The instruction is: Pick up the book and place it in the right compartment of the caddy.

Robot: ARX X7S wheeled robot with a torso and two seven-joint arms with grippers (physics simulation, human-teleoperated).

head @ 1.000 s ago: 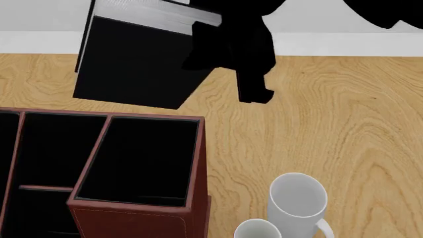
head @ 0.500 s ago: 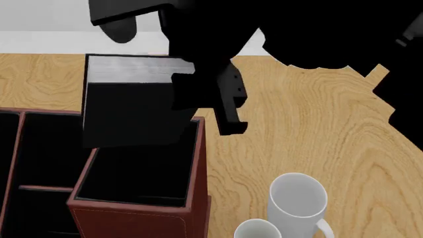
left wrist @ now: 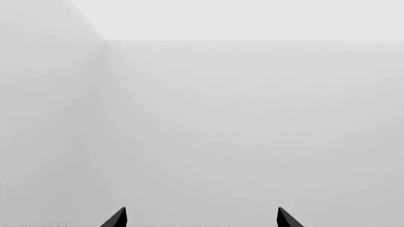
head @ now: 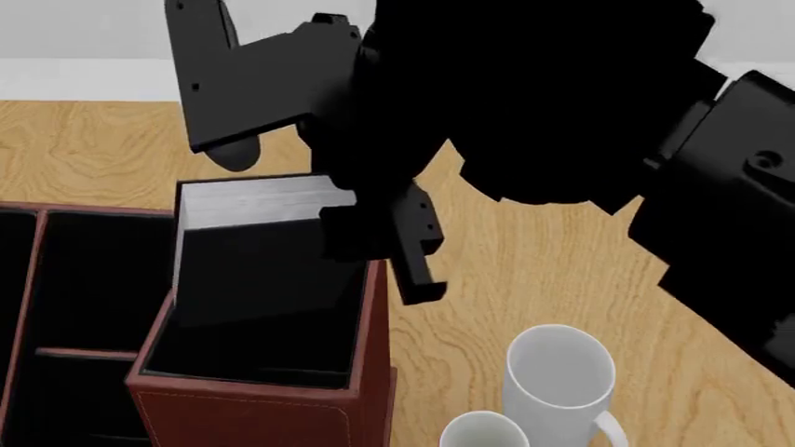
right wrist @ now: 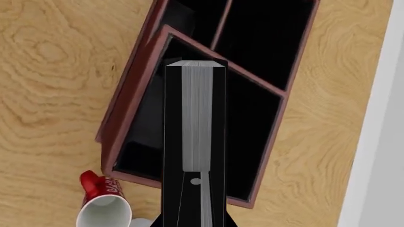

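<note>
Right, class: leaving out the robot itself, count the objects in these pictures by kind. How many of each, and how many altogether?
book: 1
caddy: 1
mugs: 2
Total: 4

The right arm [head: 559, 102] is matte black and blocky, with small round screw holes; the left gripper [left wrist: 200, 218] shows 2 pointed black fingertips.

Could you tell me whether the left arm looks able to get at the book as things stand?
Probably not. The left wrist view shows only blank wall beyond the open left gripper, which is absent from the head view. The book is clamped by the right gripper over the caddy's right compartment.
</note>
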